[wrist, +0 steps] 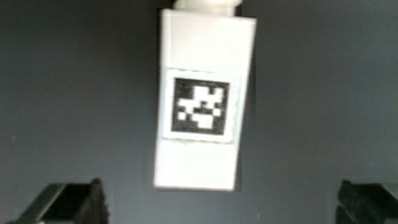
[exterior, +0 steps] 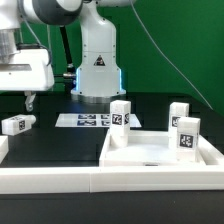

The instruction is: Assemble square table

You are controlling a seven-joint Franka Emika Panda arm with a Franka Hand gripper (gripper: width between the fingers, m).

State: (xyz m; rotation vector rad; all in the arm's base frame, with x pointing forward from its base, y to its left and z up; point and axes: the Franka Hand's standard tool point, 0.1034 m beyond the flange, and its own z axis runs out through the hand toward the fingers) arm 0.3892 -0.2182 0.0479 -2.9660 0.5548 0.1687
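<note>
Tabletop (exterior: 60,145) is black, backed by a green wall. Largest item on it is the square table slab (exterior: 160,152) — white, with a recessed middle — lying near the front at the exterior view's right. Three white block legs stand upright at the slab: one at its far corner toward the exterior view's left (exterior: 120,115), one at the far right (exterior: 178,114), and one nearer the camera on the right side (exterior: 187,135), each showing a black-and-white tag. Whether they are seated in the slab or only resting at it cannot be told.

A long white rail (exterior: 50,180) runs across the front edge of the scene. The marker board (exterior: 85,120) lies flat in front of the arm's white base (exterior: 98,65).

The fourth leg (exterior: 17,124) lies on its side on the black surface, well apart from the slab, at the exterior view's left. The gripper (exterior: 30,101) hangs above and just beside it. In the wrist view the leg (wrist: 203,100) lies lengthwise, tag facing up, between the two dark fingertips (wrist: 71,204) — spread wide, touching nothing.
</note>
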